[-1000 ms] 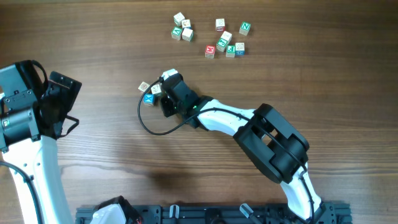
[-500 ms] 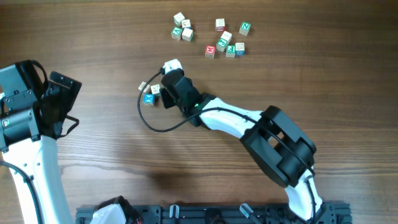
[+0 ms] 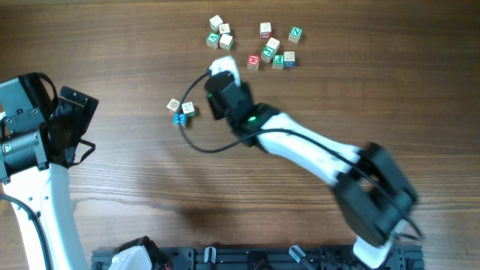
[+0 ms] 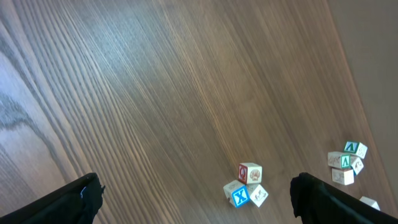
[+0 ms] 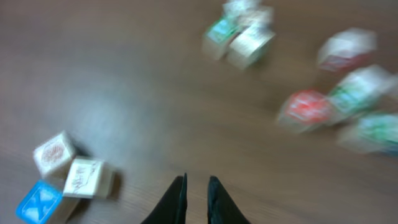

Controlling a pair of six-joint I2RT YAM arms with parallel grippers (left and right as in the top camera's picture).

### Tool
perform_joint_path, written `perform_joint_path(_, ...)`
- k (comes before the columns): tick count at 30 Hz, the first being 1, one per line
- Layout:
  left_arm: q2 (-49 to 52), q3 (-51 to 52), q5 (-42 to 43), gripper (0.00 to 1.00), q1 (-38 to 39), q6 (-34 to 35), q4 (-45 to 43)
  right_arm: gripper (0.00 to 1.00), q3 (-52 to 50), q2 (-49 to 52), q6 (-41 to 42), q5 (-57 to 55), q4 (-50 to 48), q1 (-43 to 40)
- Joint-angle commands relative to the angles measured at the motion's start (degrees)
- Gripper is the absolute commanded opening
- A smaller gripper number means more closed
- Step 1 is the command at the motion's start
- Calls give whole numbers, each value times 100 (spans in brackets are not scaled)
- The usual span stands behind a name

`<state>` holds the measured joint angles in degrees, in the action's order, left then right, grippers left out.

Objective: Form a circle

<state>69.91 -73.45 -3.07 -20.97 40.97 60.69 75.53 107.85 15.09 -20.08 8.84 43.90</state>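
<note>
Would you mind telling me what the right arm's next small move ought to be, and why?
Probably reach on to the top cubes and open over one. Only three cubes sit together on the left, too few for a circle, and the right claw is empty, nearly closed, and pointed toward the top cubes.

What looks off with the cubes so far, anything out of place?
No damage or spills. The three placed cubes sit bunched in a tight cluster, touching, nothing like a ring. The other cubes lie loose in two groups at the table's far edge.
</note>
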Motion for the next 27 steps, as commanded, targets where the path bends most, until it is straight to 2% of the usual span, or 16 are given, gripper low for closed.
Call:
perform_joint_path(1,24,26,28,100,24,-70,4,36,57,-960,7,-560,651,-448)
perform_joint_path(3,24,26,26,100,24,-70,4,59,57,-1296,7,-560,1106,-780)
perform_joint_path(4,24,26,28,100,22,-70,4,87,57,-1460,9,-560,1388,-962)
perform_joint_path(5,24,26,26,100,24,-70,4,100,57,-1631,11,-560,1646,-1141)
perform_joint_path(10,24,26,28,100,22,-70,4,100,57,-2675,-13,-599,2194,-1628)
perform_joint_path(14,24,26,28,100,24,-70,4,100,57,-3746,-13,-1552,2562,-1635)
perform_joint_path(17,24,26,28,100,22,-70,4,100,57,-4439,-90,-1620,3294,-1635)
perform_joint_path(19,24,26,26,100,22,-70,4,99,57,-4708,-400,-1692,3508,-1644)
perform_joint_path(22,24,26,26,100,22,-70,4,100,57,-5069,-396,-2090,3897,-1744)
perform_joint_path(27,24,26,28,100,24,-70,4,100,57,-5729,313,-2105,4328,-1965)
